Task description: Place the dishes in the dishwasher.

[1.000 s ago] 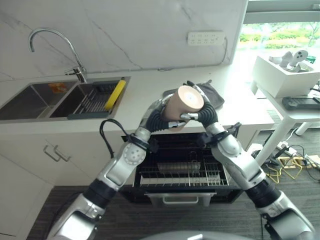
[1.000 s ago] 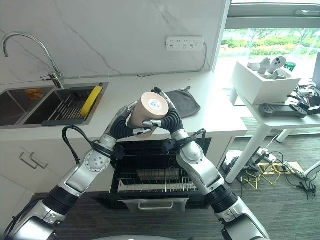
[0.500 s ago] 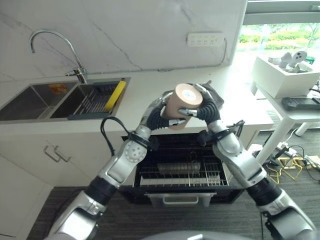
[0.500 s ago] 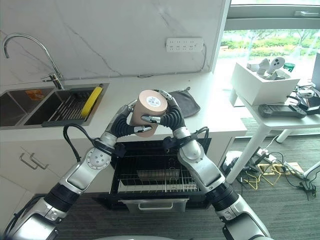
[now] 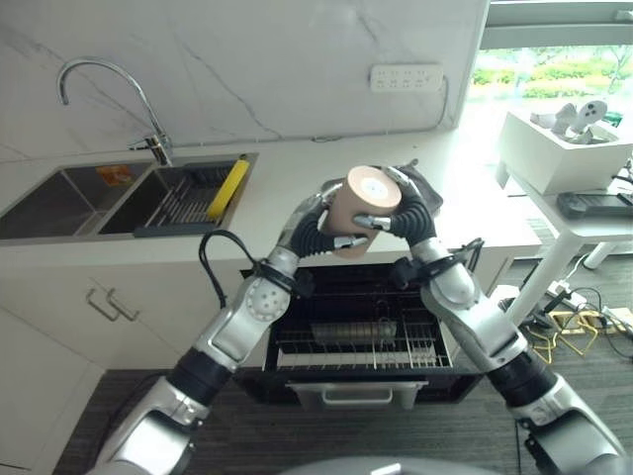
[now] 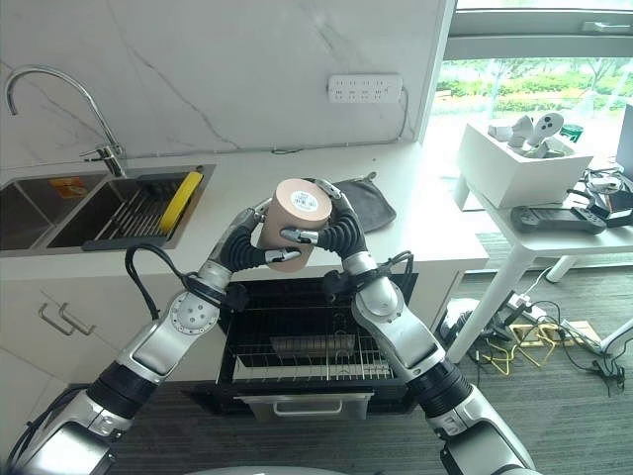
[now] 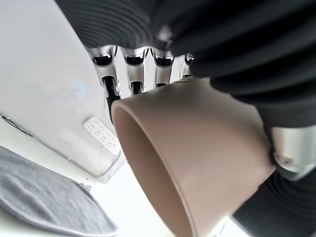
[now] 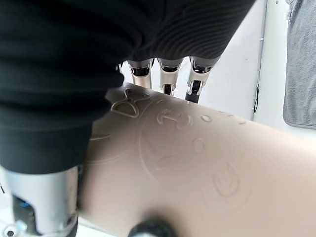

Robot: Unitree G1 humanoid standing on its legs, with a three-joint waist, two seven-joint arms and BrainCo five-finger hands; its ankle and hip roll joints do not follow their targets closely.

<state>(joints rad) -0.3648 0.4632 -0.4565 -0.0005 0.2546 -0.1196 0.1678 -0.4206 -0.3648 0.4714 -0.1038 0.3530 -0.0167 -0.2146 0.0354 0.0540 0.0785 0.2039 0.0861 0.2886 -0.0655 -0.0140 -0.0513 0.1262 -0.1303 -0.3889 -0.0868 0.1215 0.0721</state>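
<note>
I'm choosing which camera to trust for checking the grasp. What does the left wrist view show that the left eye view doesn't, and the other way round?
Left wrist view: the tan cup's open mouth and inner wall, with the left hand's fingers lined up along its far side.

Left eye view: the cup's flat base facing the camera, the right hand on its other side, the open dishwasher rack below, and the sink.

Both: the cup gripped by the left hand, the grey cloth on the counter, and the wall socket strip.
</note>
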